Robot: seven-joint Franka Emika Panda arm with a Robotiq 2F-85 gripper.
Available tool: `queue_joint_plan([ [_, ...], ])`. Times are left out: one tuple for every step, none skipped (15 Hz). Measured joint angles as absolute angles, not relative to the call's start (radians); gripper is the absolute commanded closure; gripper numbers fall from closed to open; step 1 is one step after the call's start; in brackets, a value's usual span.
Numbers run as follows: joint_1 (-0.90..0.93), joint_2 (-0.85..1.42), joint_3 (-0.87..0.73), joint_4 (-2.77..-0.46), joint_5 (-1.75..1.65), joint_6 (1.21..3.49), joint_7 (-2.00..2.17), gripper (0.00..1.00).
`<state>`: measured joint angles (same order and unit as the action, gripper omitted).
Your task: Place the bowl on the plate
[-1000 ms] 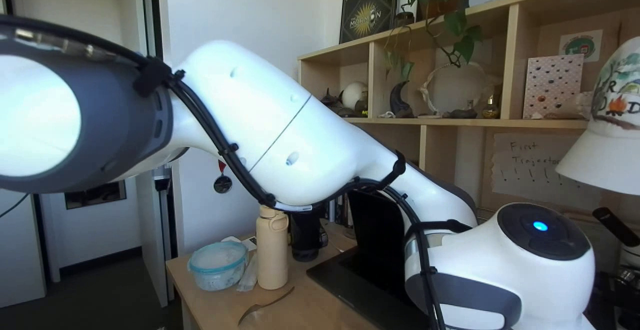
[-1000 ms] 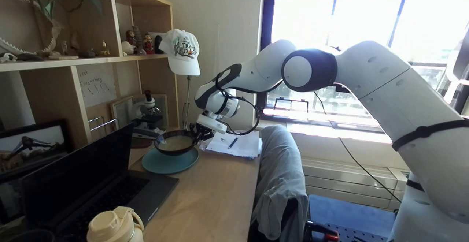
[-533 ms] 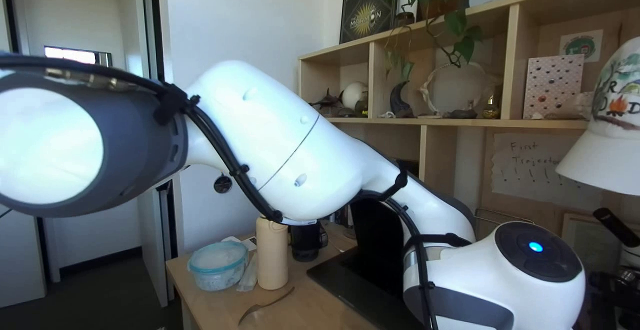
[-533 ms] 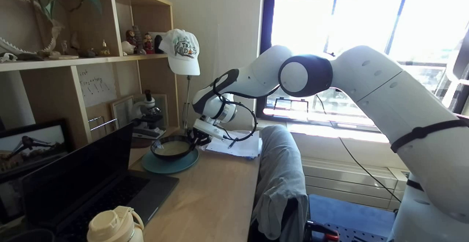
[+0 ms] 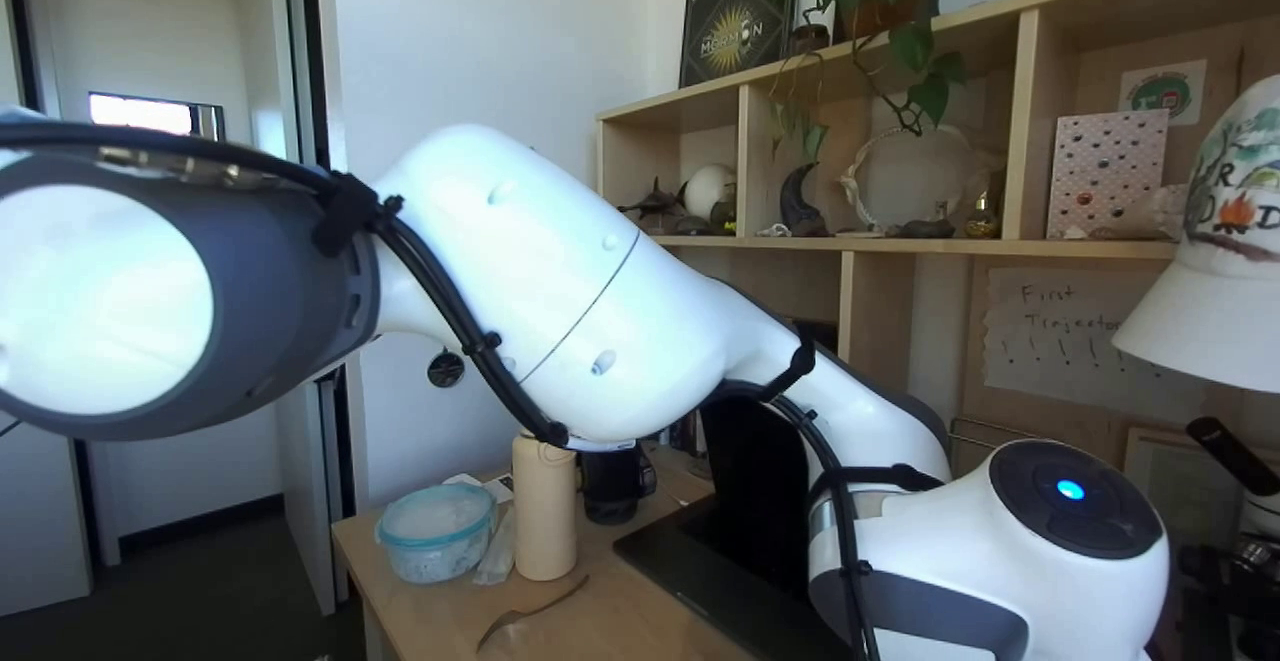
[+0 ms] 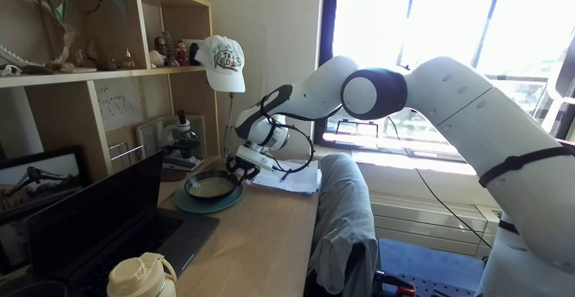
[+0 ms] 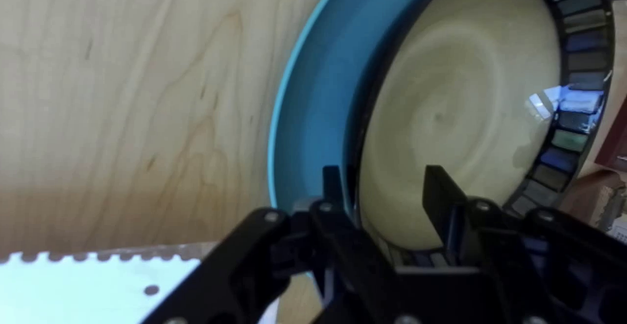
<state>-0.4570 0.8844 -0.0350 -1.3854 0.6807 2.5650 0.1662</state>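
The bowl [image 7: 455,113] is on the plate [image 7: 308,118], by the look of it bearing its own weight there, a little off-centre, so a broad crescent of blue shows along one side. The tool [image 7: 383,172] has its fingers [image 7: 332,182] spread: one reaches over the bowl's inside, the other stands outside, just beside the wall; whether it touches, I can't tell. I take it the bowl is too wide to span, hence the straddled rim, and that the gap leaves it free. What remains, I'd judge, is a straight lift, since a sideways pull could catch the wall and drag the bowl towards the laptop [image 6: 134,218], just beside the plate on the surface [image 6: 265,238].
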Motion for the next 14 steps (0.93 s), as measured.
queue_joint_plan([
  [-0.456,0.88,-0.035,-1.383,0.681,2.566,0.166,0.13],
  [-0.455,0.872,-0.035,-1.383,0.681,2.566,0.166,0.05],
  [-0.453,0.863,-0.035,-1.383,0.681,2.566,0.166,0.01],
  [-0.45,0.849,-0.035,-1.385,0.68,2.566,0.164,0.0],
  [-0.446,0.83,-0.036,-1.39,0.676,2.566,0.162,0.0],
  [-0.438,0.803,-0.038,-1.403,0.67,2.566,0.16,0.0],
  [-0.428,0.77,-0.042,-1.426,0.664,2.574,0.158,0.0],
  [-0.416,0.732,-0.048,-1.457,0.657,2.59,0.158,0.0],
  [-0.403,0.69,-0.054,-1.495,0.647,2.609,0.157,0.0],
  [-0.389,0.646,-0.059,-1.538,0.634,2.625,0.157,0.0],
  [-0.372,0.602,-0.069,-1.581,0.614,2.633,0.158,0.0],
  [-0.354,0.557,-0.08,-1.626,0.589,2.635,0.159,0.0],
  [-0.335,0.513,-0.092,-1.671,0.56,2.635,0.16,0.0],
  [-0.315,0.469,-0.103,-1.717,0.527,2.635,0.161,0.0],
])
